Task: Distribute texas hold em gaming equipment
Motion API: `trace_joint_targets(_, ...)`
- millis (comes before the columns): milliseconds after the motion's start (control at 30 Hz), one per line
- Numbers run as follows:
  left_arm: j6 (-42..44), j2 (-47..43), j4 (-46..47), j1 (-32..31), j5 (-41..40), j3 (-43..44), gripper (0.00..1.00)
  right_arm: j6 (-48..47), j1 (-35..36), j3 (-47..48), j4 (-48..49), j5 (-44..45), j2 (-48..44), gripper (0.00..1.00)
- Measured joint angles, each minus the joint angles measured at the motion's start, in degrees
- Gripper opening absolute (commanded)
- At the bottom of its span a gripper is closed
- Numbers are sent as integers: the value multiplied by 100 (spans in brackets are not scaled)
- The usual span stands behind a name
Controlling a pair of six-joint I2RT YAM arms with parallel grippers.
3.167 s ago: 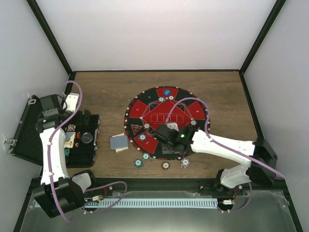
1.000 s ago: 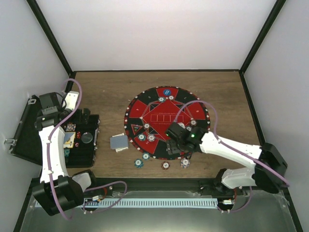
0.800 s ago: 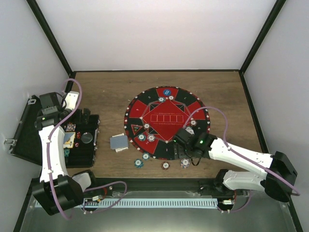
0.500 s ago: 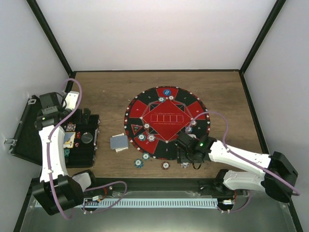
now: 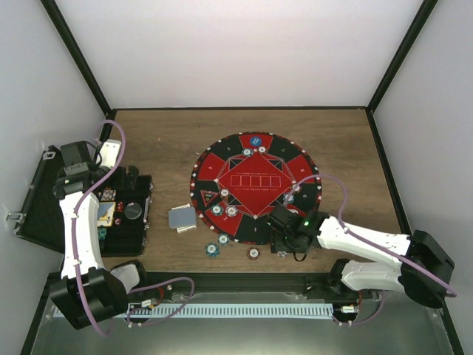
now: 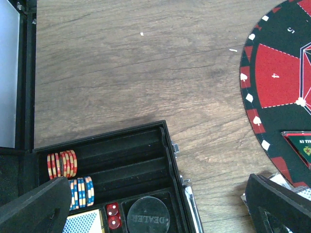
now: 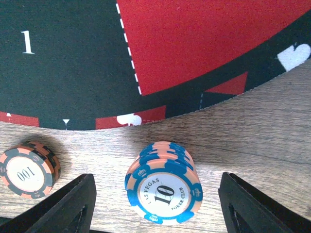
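The round red and black poker mat (image 5: 255, 180) lies mid-table with several chips and a blue button (image 5: 256, 140) on it. My right gripper (image 5: 283, 245) is open just off its near edge. In the right wrist view the gripper (image 7: 155, 206) straddles a stack of blue and orange "10" chips (image 7: 164, 187) on the wood without touching it. A black and orange "100" chip stack (image 7: 29, 167) stands to its left. Grey-backed cards (image 5: 182, 218) lie left of the mat. My left gripper (image 6: 155, 208) is open and empty above the open black case (image 6: 146, 160).
The case (image 5: 122, 214) at the left holds red and blue chip rows (image 6: 61, 164), red dice (image 6: 113, 216), a black dealer button (image 6: 148, 217) and a card deck. More chips (image 5: 213, 250) (image 5: 253, 253) lie on the wood before the mat.
My right gripper has moved from the mat's near middle part rightward and toward me, off the mat, down around the blue chip stack. The left arm has not moved.
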Motion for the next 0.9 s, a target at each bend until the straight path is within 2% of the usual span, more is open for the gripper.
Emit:
trace_joint_targets(533, -35, 111, -15, 0, 70, 273, 100, 118, 219, 0, 2, 90, 380, 63)
trace_joint_targets(900, -90, 111, -11, 0, 127, 306, 100, 238, 273, 0, -59, 175, 382, 39)
